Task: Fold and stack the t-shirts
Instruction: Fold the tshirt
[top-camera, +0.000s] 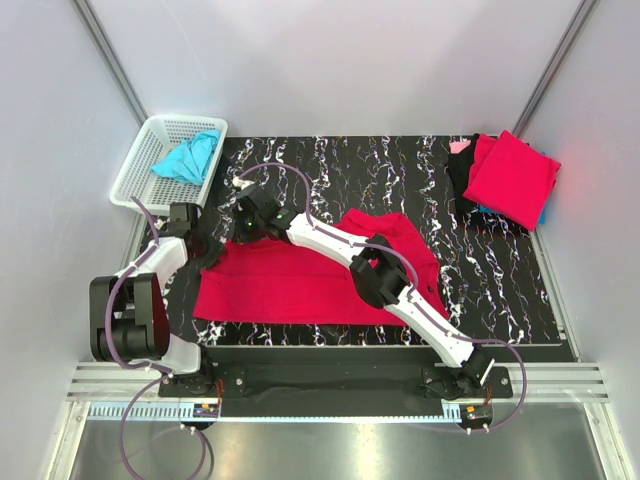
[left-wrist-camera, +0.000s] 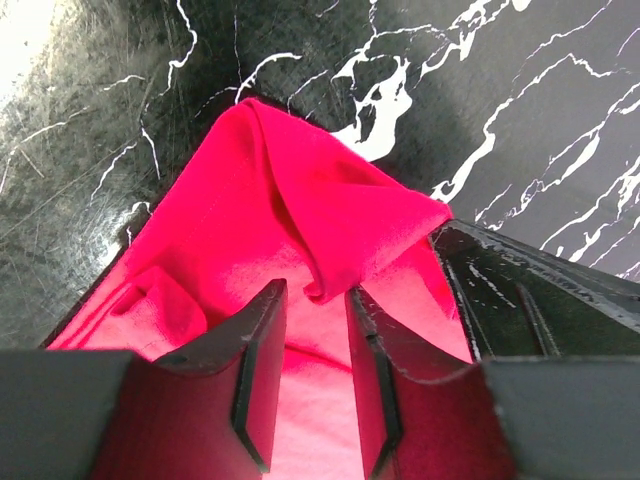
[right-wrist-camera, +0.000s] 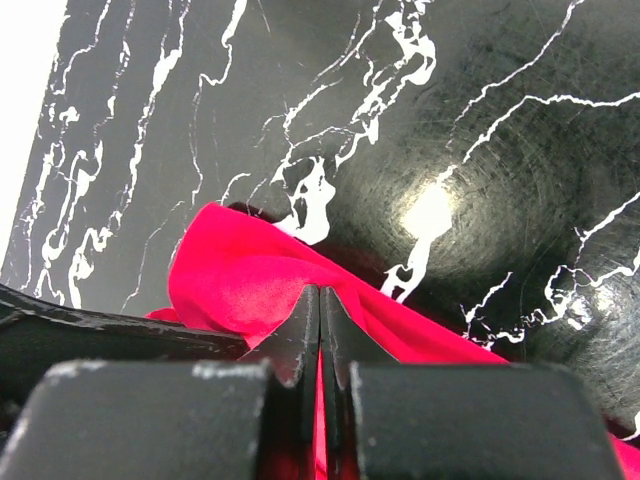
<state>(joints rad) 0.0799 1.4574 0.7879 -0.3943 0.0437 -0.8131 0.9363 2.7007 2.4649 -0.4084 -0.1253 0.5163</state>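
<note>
Left hand (left-wrist-camera: 312, 292) closing on and right hand (right-wrist-camera: 320, 295) gripping the crimson t-shirt (top-camera: 270, 285) at one end, mid-fold.
Left jaws stand part-way apart, still closing on a thick fold of cloth; right jaws are pinched fully together on a thin layer. The black marbled bench (top-camera: 400, 170) carries the shirt spread near 6 o'clock, smooth across its body, rumpled and raised toward its 10 o'clock corner, where both hands sit close together, probably so that end travels evenly as one fold. A folded stack (top-camera: 510, 180), red on top, lies at 2 o'clock. The white basket (top-camera: 140, 170) at 10 o'clock holds a crumpled turquoise t-shirt (top-camera: 188, 158), not yet folded.
</note>
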